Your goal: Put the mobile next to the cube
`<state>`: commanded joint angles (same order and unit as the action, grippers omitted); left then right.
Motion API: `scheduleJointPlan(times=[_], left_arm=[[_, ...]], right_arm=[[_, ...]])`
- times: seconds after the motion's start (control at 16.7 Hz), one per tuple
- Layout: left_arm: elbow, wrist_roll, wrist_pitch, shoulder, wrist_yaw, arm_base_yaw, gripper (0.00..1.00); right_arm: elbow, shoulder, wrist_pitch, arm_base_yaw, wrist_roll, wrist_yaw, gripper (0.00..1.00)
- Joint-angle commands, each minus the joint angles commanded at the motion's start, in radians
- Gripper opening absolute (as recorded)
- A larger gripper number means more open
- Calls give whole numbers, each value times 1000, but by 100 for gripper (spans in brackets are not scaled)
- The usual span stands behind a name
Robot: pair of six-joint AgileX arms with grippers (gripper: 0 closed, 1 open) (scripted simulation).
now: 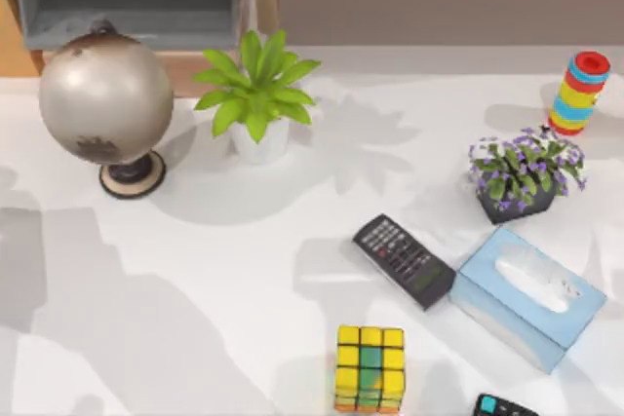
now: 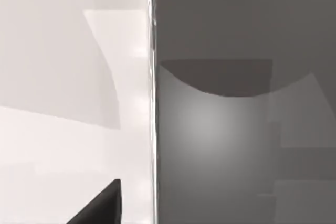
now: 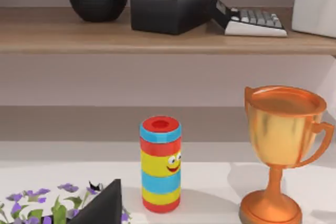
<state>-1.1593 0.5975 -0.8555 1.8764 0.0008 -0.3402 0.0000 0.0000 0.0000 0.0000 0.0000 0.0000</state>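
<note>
1. The cube (image 1: pixel 370 368) stands on the white counter (image 1: pixel 195 270) at the lower middle of the top view.
2. A black remote (image 1: pixel 404 260) lies just up and right of it, next to a pale blue tissue box (image 1: pixel 527 296).
3. The left wrist view looks closely down on the mobile (image 2: pixel 241 108), whose grey face lies flat on the counter.
4. I cannot tell how either arm's jaws stand.
5. The right wrist view faces a striped toy (image 3: pixel 160 164) and a gold trophy (image 3: pixel 281 150).
</note>
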Motion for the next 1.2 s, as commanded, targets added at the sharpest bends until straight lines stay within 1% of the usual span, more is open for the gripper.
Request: scheduleJointPlan(times=[0.24,0.48,1.2], left_arm=[[49,4,104,52,0,-3,100],[52,4,110,56,0,-3,100],[52,4,110,56,0,-3,10]], right_arm=[[0,0,0,0,0,0,100],[0,0,0,0,0,0,100],[0,0,0,0,0,0,100]])
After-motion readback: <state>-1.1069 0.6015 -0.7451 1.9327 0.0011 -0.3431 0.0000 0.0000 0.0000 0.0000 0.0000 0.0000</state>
